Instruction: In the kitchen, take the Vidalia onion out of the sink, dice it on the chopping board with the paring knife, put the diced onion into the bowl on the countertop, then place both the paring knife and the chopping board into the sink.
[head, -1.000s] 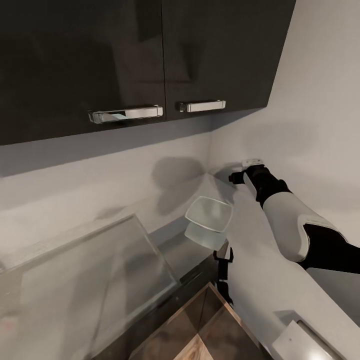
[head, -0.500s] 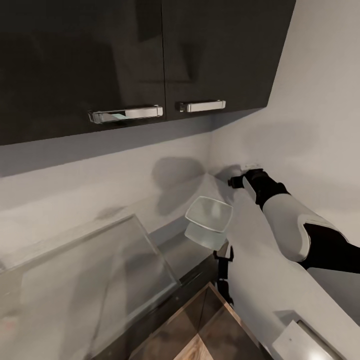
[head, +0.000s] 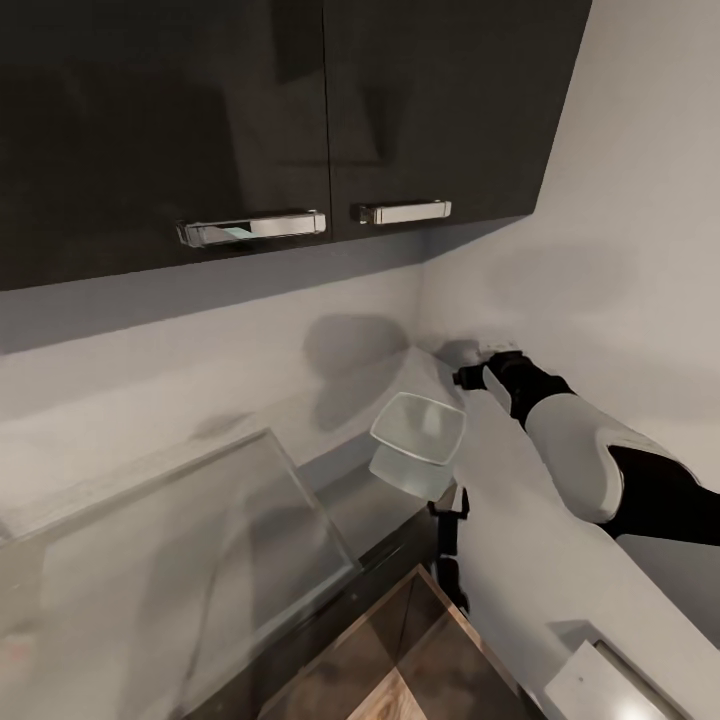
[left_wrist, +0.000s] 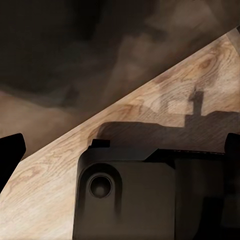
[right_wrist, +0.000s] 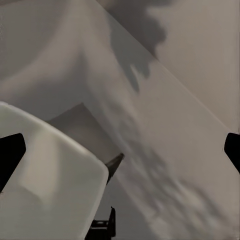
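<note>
The white squarish bowl (head: 418, 430) (right_wrist: 45, 175) rests in the corner of the grey countertop (head: 530, 570) under the dark upper cabinets. My right gripper (head: 466, 377) (right_wrist: 120, 150) hovers just beyond the bowl, close to the corner wall, open and holding nothing. My left gripper (head: 447, 515) (left_wrist: 120, 145) hangs below the counter edge, open and empty, looking down at the wood floor. The onion, sink, chopping board and paring knife are out of view.
Glossy dark cabinets (head: 300, 110) with chrome handles (head: 252, 228) hang overhead. A pale backsplash (head: 200, 370) and side wall (head: 620, 250) close the corner. A reflective counter stretch (head: 170, 570) spreads left. A dark boxy robot part (left_wrist: 125, 200) sits over the light wood floor (left_wrist: 45, 195).
My right arm has sunk a little toward the countertop beside the bowl, and its white wrist piece has dropped behind the forearm. The bowl and left arm have stayed put.
</note>
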